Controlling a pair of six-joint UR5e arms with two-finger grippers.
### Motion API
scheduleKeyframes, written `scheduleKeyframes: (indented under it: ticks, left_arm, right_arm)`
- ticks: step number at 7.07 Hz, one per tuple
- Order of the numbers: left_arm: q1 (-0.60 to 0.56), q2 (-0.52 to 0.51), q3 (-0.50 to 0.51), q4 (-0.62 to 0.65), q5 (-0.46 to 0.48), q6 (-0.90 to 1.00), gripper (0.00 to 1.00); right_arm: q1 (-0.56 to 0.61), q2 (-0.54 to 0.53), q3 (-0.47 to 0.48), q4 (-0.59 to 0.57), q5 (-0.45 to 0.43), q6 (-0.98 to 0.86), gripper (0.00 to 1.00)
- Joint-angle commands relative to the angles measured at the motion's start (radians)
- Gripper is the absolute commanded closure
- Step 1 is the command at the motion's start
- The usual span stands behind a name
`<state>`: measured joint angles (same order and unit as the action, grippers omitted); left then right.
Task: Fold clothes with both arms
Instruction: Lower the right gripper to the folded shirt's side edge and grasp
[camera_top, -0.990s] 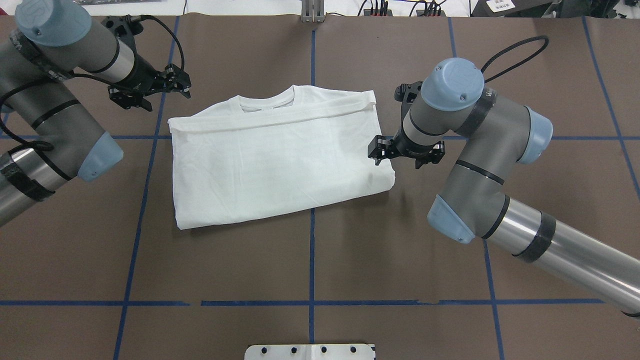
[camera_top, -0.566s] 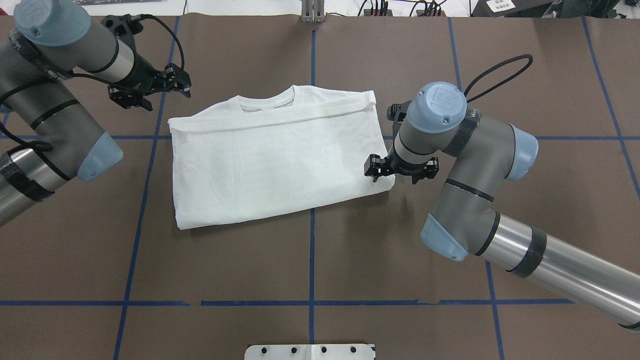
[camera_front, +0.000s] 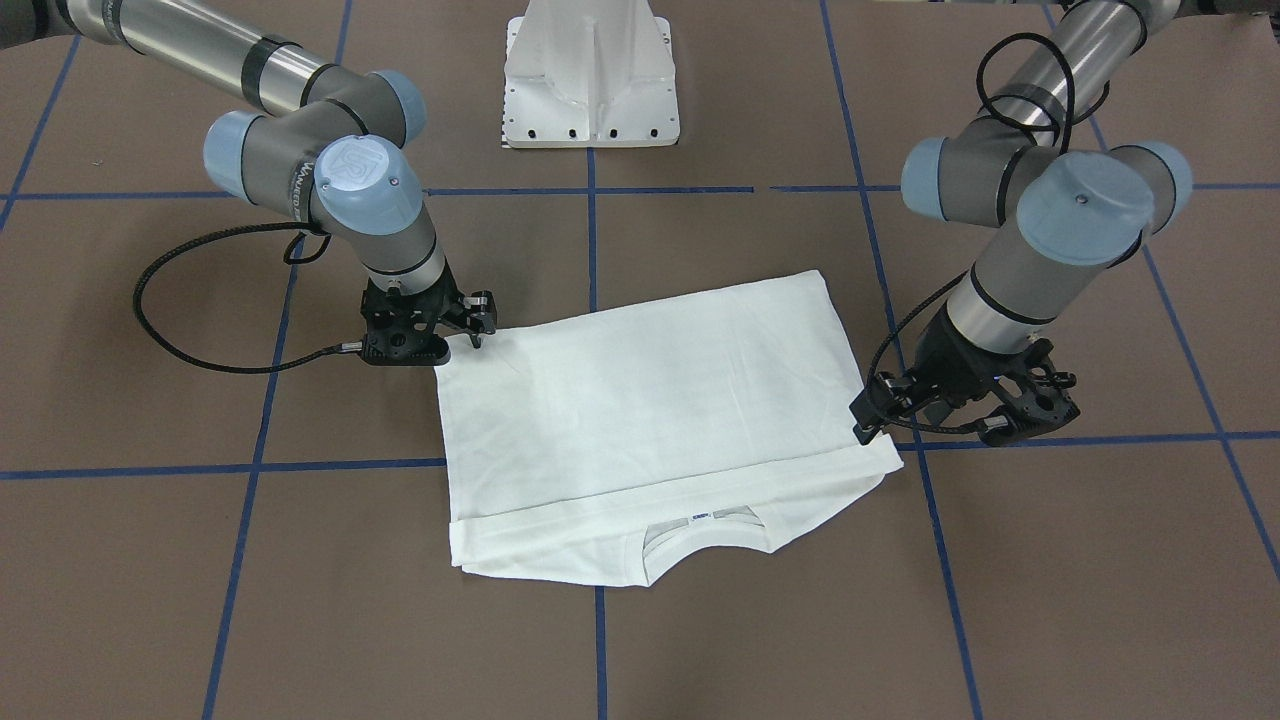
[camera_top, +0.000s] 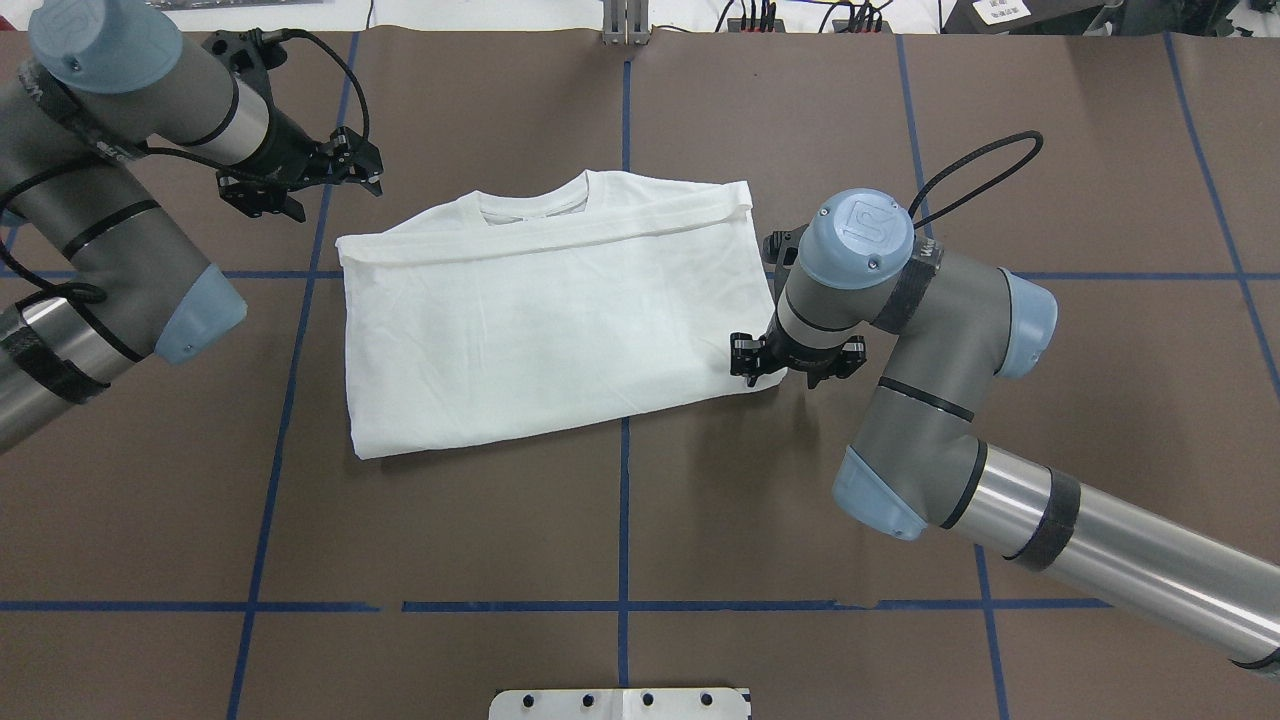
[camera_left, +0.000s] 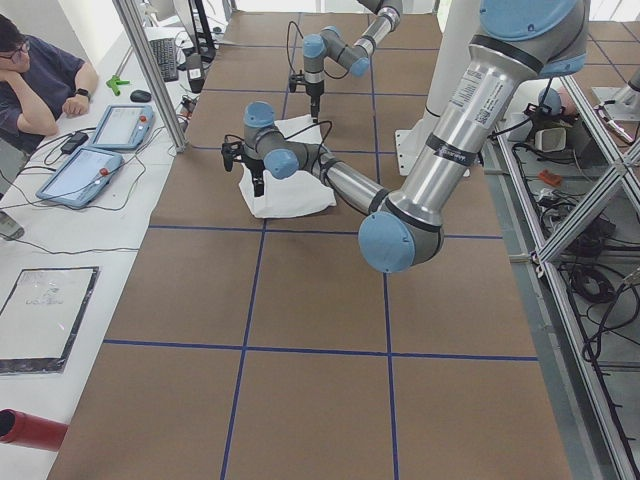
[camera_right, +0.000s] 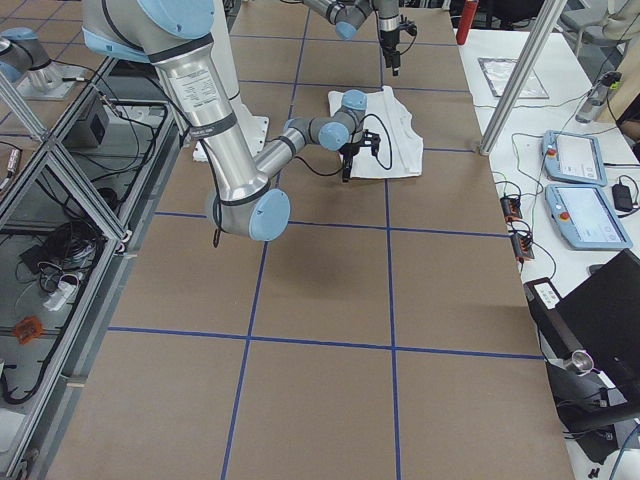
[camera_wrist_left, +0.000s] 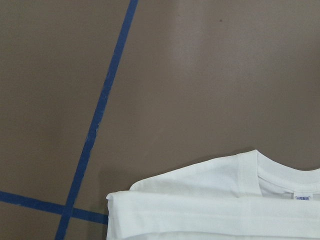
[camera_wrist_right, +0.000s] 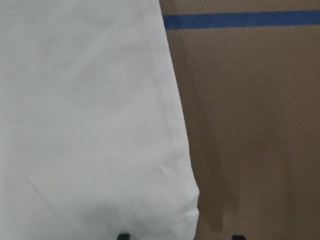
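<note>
right pincer (camera_top: 793, 368) is open and holds nothing. its two tips stand well apart, low over the shirt's (camera_top: 550, 320) corner on the robot's side. in the wrist view one tip sits over the cloth and the other over bare bench (camera_top: 620, 520), so the shirt's side edge runs between the jaws. whether the tips already touch the cloth, i cannot tell. from this pincer the rest of the shirt spreads flat toward the other arm and away from the robot, already a neat rectangle. a folded band (camera_top: 560, 235) lies across its far end, with the neck (camera_top: 530, 200) just beyond.

left pincer (camera_top: 325, 185) also looks open and empty. it hangs beside the shirt's far corner on its own side, near but clear of it. its wrist camera shows that corner and the neck at the lower edge of its view, with bare bench above.

by my reading, the step in hand is the grasp before another fold, and nothing is lifted yet. next, the right pincer needs to go down enough to get a tip under every layer at the corner, then close. the left one needs to come over a corner of its own and grip likewise. only then should both rise together, level, so the stacked layers do not slide apart.
</note>
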<state>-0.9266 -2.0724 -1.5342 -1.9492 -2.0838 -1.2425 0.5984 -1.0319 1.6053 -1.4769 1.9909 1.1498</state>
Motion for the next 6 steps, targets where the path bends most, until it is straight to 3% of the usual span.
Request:
scheduleKeyframes:
  ticks: [1,6]
  left_arm:
    - [-0.001,0.0,0.0,-0.001,0.008,0.0,0.01]
    - [-0.001,0.0,0.003,0.001,0.024,0.0,0.01]
  right_arm:
    - [-0.002,0.0,-0.004,0.001,-0.001,-0.01,1.0]
    - [0.041,0.001,0.007,0.0,0.009,-0.016,1.0]
